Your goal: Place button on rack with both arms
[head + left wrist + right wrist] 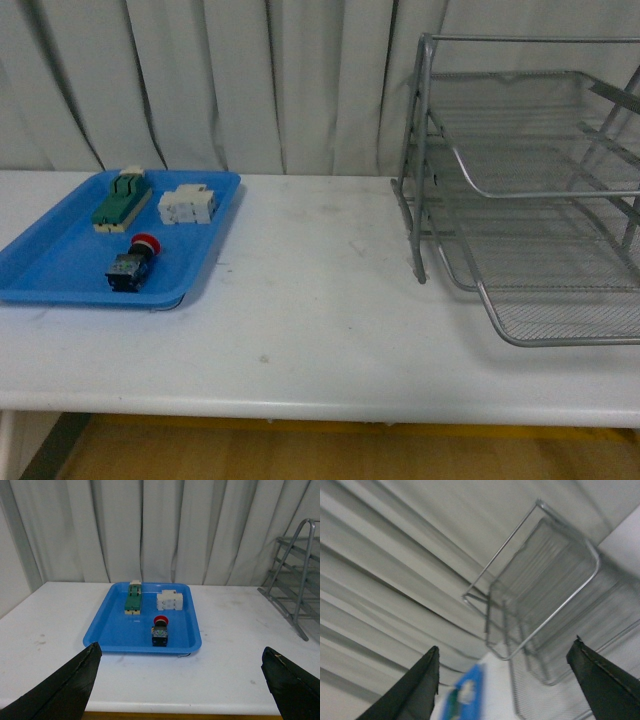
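Gaping empty, left tool (181,650) and right tool (506,645) are clear of the red-capped, black-bodied button (132,262).

Left gripper (181,650): two matte black wedge fingers (60,690), tapering to tips, pale scuffed edges. Right gripper (505,645): same dark wedge fingers (602,680), blurred, thin light edge line.

I am holding my left pincer (182,692) wide open, its two black fingers (62,690) showing only as tips at the far edges of the left wrist view. My left wrist is sitting level, raised above the desk (240,645). I am holding my right pincer (502,685) spread wide too, its black fingertips (607,680) well apart. That wrist is rolling at a slant and pointing about level, and its view is blurred.
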`<control>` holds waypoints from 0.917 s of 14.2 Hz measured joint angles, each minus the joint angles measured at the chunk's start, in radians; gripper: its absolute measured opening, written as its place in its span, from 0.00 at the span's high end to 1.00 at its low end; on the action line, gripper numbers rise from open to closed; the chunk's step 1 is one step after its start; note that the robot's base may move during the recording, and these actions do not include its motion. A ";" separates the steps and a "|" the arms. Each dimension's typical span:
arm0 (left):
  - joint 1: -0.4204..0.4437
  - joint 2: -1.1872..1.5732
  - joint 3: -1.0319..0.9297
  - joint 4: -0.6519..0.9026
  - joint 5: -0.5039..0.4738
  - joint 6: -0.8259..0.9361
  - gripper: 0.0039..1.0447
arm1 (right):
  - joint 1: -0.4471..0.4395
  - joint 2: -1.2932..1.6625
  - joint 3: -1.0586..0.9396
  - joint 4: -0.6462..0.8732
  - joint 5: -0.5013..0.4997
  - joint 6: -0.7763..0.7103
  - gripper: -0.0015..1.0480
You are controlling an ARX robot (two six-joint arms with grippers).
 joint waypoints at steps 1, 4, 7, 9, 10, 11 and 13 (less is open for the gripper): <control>0.000 0.000 0.000 0.000 0.000 0.000 0.06 | 0.067 -0.247 0.028 -0.293 0.106 -0.319 0.32; 0.000 0.000 0.000 0.000 0.000 0.000 0.06 | 0.188 -0.535 -0.008 -0.648 0.248 -0.913 0.71; 0.000 0.000 0.000 0.000 0.000 0.000 0.06 | 0.302 -0.618 -0.037 -0.688 0.376 -1.025 0.98; 0.000 0.000 0.000 0.000 0.000 0.000 0.06 | 0.366 -0.651 -0.057 -0.714 0.419 -1.040 0.98; 0.000 0.000 0.000 0.000 0.000 0.000 0.06 | 0.360 -0.673 -0.066 -0.724 0.423 -1.040 0.98; 0.000 0.000 0.000 0.000 0.000 0.000 0.06 | 0.360 -0.693 -0.068 -0.733 0.422 -1.040 0.98; 0.000 0.000 0.000 0.000 0.000 0.000 0.06 | 0.360 -0.727 -0.094 -0.735 0.422 -1.041 0.98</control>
